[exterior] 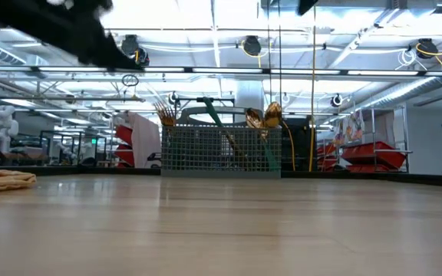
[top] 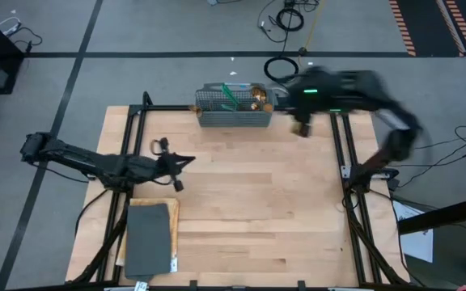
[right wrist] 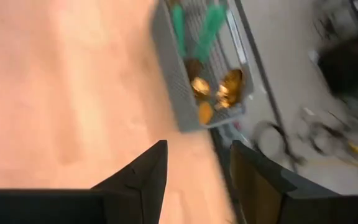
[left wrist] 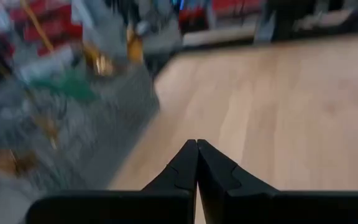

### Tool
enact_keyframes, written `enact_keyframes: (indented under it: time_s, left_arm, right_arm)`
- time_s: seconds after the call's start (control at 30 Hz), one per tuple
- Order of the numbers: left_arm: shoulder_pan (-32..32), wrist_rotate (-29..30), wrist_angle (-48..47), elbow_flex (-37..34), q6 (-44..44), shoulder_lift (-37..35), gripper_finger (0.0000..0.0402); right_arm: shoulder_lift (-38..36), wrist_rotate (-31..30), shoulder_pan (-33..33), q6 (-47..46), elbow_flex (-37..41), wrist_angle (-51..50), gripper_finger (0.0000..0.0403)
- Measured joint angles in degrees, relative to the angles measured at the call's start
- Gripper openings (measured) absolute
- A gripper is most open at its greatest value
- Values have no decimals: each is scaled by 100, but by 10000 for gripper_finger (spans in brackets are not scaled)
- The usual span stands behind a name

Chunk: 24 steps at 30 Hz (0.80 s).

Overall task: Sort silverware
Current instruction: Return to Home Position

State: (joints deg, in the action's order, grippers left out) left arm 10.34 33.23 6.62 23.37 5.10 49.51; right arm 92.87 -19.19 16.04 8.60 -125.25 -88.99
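The silverware (top: 245,98) stands in a grey wire-mesh basket (top: 233,117) at the middle of the table's far edge, gold heads up and teal handles leaning among them. The low view shows gold spoon heads (exterior: 261,118) above the basket's rim (exterior: 221,126). My right gripper (top: 302,127) hovers just right of the basket, open and empty; its wrist view looks down on the gold heads (right wrist: 219,88) in the basket's end. My left gripper (top: 178,163) is shut and empty over the table's left half, its fingertips (left wrist: 196,149) meeting above bare wood.
A flat grey tray (top: 148,238) lies at the near left corner. A tan bundle (exterior: 2,179) sits at the left edge of the low view. Black frame rails (top: 350,174) run along both sides. Bare wood (top: 257,202) fills the table's middle.
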Motion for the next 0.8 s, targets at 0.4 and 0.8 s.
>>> enact_keyframes:
  time_s: [0.4, 0.8]
  left_arm:
    - [254, -333, -240, 222, 857, -2959, 11]
    - [256, -1399, -2026, 222, -114, -4684, 11]
  right_arm:
    - [-5252, 425, -154, -499, 4560, 3307, 160]
    - [-7687, 1074, -154, -1093, 8724, 7084, 160]
